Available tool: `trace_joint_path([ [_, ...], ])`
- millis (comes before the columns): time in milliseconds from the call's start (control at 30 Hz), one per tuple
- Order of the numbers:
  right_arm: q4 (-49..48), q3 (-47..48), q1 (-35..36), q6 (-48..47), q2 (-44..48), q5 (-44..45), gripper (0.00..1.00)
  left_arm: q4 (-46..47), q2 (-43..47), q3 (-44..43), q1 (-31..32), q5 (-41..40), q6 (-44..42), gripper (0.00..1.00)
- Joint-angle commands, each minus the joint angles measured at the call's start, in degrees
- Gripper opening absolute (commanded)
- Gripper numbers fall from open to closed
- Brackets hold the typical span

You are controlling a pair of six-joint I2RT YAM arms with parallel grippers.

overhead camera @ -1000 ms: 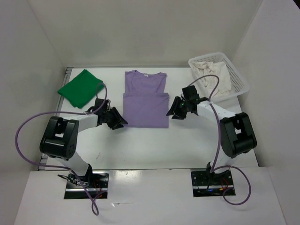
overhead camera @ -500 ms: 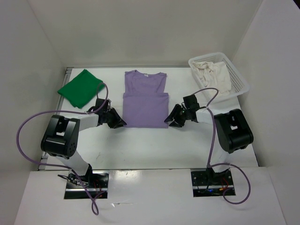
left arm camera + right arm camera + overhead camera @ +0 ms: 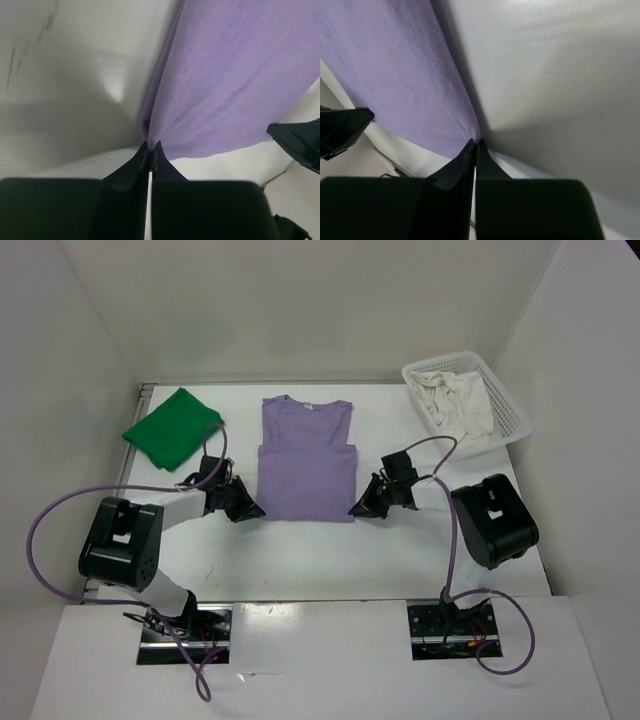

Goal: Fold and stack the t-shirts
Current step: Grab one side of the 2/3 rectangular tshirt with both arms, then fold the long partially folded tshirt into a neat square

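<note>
At the bottom of the top view a white ledge carries the arm bases (image 3: 185,625), and beyond it lies the white desk (image 3: 300,550), lightly scuffed and boxed in by plain white walls (image 3: 300,310). Low on the desk, the left tool (image 3: 246,510) and the right tool (image 3: 362,508) sit at the two bottom corners of the lavender shirt (image 3: 305,465). It lies flat in the middle of the frame, collar toward the top, with a fold line across it. Both wrist views show the fingers pressed together, pinching the cloth's edge at their tips. How much fabric lies between them is hidden. Farther up, the folded green shirt (image 3: 172,428) rests at upper left, apart from the lavender one. At upper right the cream shirt (image 3: 458,410) lies crumpled in the mesh basket (image 3: 515,405), its shape hard to read. Compared with a moment earlier, both tools stand lower in the frame, and the lavender shirt's hem has shifted down and slightly left with them.
</note>
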State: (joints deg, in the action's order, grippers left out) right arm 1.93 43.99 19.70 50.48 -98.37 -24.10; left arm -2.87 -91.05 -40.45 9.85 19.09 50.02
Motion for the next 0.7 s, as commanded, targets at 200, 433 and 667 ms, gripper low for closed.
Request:
trace_joint_path([
  [200, 21.69, -8.12, 9.12, 5.06, 32.23, 7.64, 0.00, -32.15, 26.43, 1.13, -0.09, 9.37, -5.63, 0.00],
  [433, 25.22, 6.06, 1.31, -3.70, 26.23, 3.97, 0.00, -31.85, 21.01, -11.39, -4.21, 8.77, -8.62, 0.00],
  [667, 24.07, 32.88, -4.67, -11.18, -0.39, 4.50, 0.00, -22.01, 3.18, -29.49, -6.51, 5.61, -6.78, 0.00],
])
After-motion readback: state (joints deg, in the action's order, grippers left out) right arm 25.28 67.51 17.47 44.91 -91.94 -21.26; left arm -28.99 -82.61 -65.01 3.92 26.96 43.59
